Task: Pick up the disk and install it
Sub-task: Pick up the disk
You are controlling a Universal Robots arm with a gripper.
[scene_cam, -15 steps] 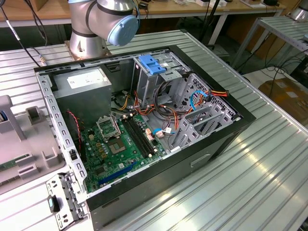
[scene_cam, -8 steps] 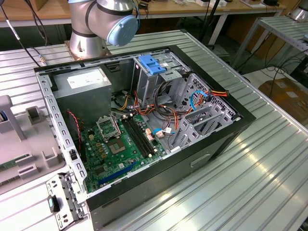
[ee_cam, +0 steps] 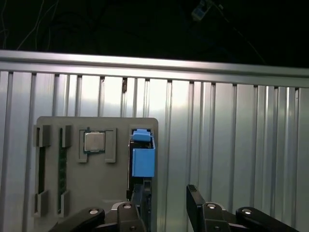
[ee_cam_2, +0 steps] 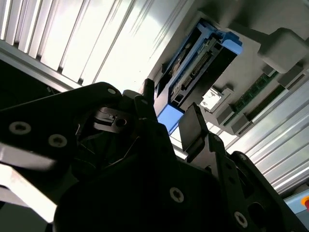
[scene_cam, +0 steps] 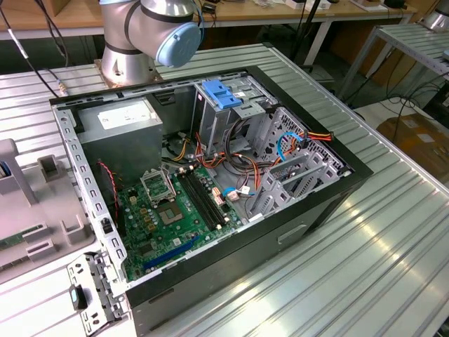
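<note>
The black gripper point(ee_cam: 166, 205) hangs with its jaws part open and nothing between them, over the disk point(ee_cam: 143, 159), a grey hard drive in a bright blue plastic carrier. The disk stands on edge in a slot of the grey moulded tray point(ee_cam: 96, 183). One finger point(ee_cam: 137, 205) looks in line with the carrier, so I'd centre the jaws across it before closing, clear of the square silver chip point(ee_cam: 94, 141) beside it.

Ribbed metal table point(scene_cam: 393, 267) carries open computer case point(scene_cam: 280, 235), grey parts tray point(scene_cam: 21, 203), arm base point(scene_cam: 125, 68).
</note>
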